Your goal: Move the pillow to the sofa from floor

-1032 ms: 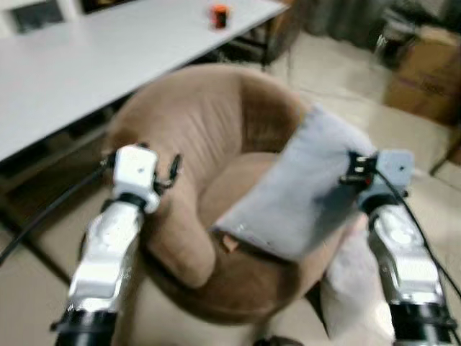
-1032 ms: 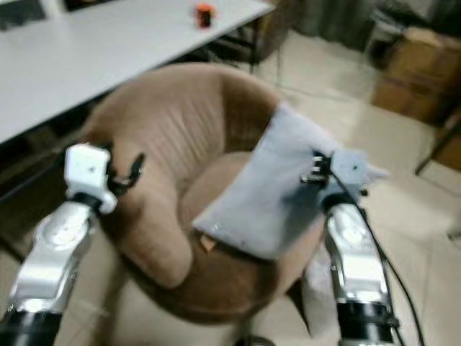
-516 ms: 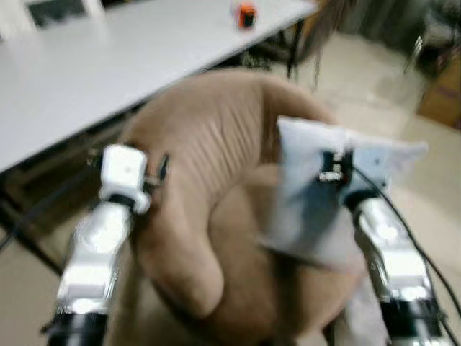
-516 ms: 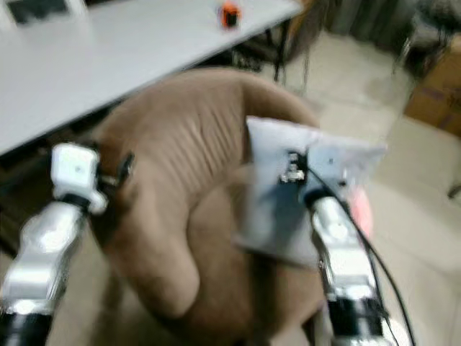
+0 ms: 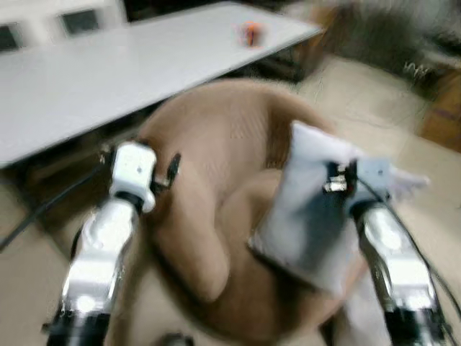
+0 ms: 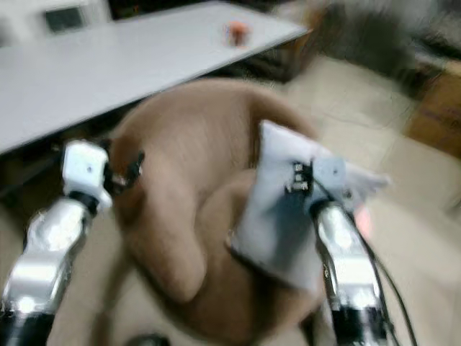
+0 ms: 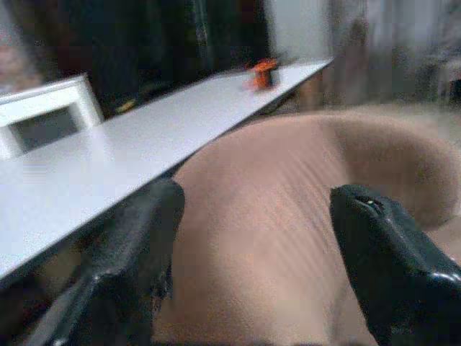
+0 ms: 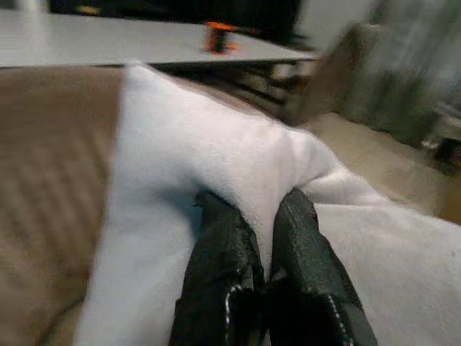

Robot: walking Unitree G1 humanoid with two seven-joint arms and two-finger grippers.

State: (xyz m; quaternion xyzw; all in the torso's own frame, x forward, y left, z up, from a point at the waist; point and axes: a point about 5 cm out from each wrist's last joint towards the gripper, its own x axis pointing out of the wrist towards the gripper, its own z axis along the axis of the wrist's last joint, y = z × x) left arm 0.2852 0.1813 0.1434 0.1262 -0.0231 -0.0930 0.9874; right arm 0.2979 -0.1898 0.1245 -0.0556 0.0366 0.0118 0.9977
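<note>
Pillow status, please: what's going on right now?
Right gripper pinching white pillow over brown sofa chair. Left gripper open by its backrest. Nothing blocking.

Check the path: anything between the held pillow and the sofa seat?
Nothing visible. The right end effector is shut on the pillow, which hangs over the brown sofa seat, lower edge near or on the cushion; blur hides contact. The left end effector is open beside the backrest.

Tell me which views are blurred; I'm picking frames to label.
Both eye views are motion-smeared, worst at the far floor and boxes. Left wrist view is soft, the left tool open before the brown sofa. Right wrist view is sharpest near its tool, pinching the white pillow.
</note>
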